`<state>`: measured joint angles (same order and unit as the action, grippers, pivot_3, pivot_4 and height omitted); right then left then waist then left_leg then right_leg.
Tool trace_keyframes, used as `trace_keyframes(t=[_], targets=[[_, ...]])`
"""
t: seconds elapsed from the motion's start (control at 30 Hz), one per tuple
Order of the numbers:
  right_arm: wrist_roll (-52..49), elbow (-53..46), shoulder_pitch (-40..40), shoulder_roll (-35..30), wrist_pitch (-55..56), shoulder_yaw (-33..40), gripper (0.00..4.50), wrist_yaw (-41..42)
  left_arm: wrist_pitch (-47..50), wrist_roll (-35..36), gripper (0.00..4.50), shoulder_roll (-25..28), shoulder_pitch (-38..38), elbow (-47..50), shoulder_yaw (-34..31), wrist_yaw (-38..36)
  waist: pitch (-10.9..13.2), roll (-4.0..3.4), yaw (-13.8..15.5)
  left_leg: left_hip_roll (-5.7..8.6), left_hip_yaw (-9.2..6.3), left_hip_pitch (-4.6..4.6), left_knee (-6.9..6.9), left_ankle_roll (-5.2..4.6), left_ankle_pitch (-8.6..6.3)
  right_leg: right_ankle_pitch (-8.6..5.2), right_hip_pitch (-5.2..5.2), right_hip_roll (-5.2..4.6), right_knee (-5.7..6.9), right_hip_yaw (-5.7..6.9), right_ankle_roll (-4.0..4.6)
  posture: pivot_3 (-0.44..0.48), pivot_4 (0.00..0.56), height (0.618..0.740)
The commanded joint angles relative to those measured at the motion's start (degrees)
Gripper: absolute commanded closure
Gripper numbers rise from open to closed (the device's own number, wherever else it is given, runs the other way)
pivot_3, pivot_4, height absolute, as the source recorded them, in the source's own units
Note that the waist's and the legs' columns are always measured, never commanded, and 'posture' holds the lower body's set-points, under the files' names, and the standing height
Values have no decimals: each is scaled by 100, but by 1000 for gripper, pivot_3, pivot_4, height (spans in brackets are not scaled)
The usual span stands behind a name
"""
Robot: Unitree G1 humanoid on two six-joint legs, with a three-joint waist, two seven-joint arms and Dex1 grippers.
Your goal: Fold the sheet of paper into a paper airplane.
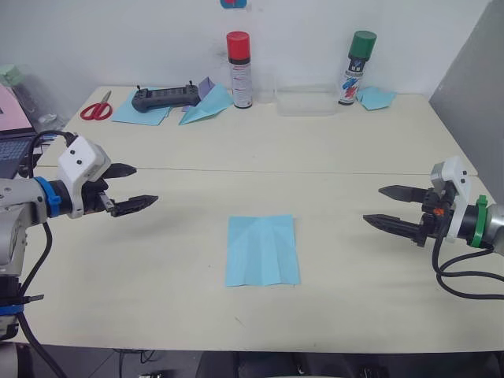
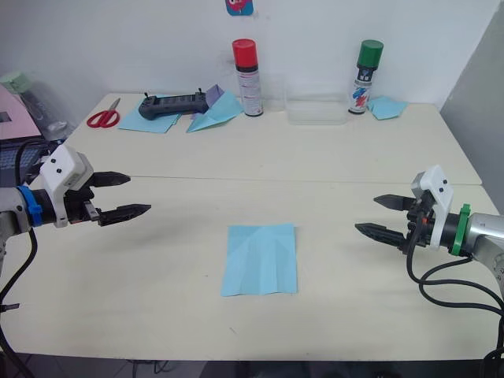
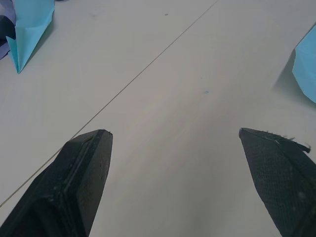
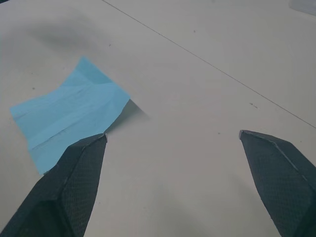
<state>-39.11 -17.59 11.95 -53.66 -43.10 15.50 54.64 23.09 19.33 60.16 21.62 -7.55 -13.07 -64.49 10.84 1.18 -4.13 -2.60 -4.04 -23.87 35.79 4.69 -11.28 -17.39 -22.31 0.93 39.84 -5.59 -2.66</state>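
1. The sheet of paper (image 1: 262,250) lies flat and creased at the table (image 1: 331,157) centre.
2. Left gripper (image 1: 131,187) — at nine o'clock of it, jaws spread, empty.
3. Right gripper (image 1: 387,206) — at three o'clock, jaws spread, empty.

My sheet of paper (image 1: 262,250) is light blue with faint crease lines, on a cream table (image 1: 331,150). My fingers (image 1: 130,205) are black. At the back stand a red-capped can (image 1: 239,69) and a green-capped can (image 1: 356,68), red-handled scissors (image 1: 98,109), a dark grey remote (image 1: 164,98), and a blue paper plane (image 1: 208,105) with a purple flap.
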Motion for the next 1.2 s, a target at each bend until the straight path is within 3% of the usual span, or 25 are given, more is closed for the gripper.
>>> trace_keyframes(t=[0.03, 0.7, 0.8, 0.9, 1.2], targets=[[-52, -126, 23, -72, 21, 191, 21, -13, -25, -8, 0, 138, 52, -7, -14, -97, 0, 0, 0, 0, 0, 0, 0, 0, 0, 0, 0, 0, 0, 0, 0, 0, 150, 740], [-33, -79, -27, -140, -11, 131, 21, 44, 514, 352, 0, -4, 370, -8, -118, -251, 0, 0, -1, 0, 0, 0, 0, 0, 0, 0, 0, 0, 0, 0, 0, 0, 150, 740], [5, -60, 25, -186, -21, -24, 0, 138, 671, 567, 582, -132, 437, 222, -88, -270, 0, 0, 1, 0, 0, 0, 0, 0, 0, 0, 0, 0, 1, 0, 0, 0, 150, 740], [8, -71, 67, -157, -23, -142, 0, 138, 849, 734, 1477, -272, 451, 552, -18, -203, 0, 0, 1, 0, 0, -1, 2, 0, 0, 0, 0, 0, 1, 1, 0, 0, 150, 740], [447, 3, 522, 825, 172, -1081, 0, -547, 1232, 548, 4310, -1490, 216, 2215, 1626, 418, -1, 2, 9, 2, 0, 0, 8, 0, 0, 2, 1, 1, 5, -5, -3, 0, 150, 740]])
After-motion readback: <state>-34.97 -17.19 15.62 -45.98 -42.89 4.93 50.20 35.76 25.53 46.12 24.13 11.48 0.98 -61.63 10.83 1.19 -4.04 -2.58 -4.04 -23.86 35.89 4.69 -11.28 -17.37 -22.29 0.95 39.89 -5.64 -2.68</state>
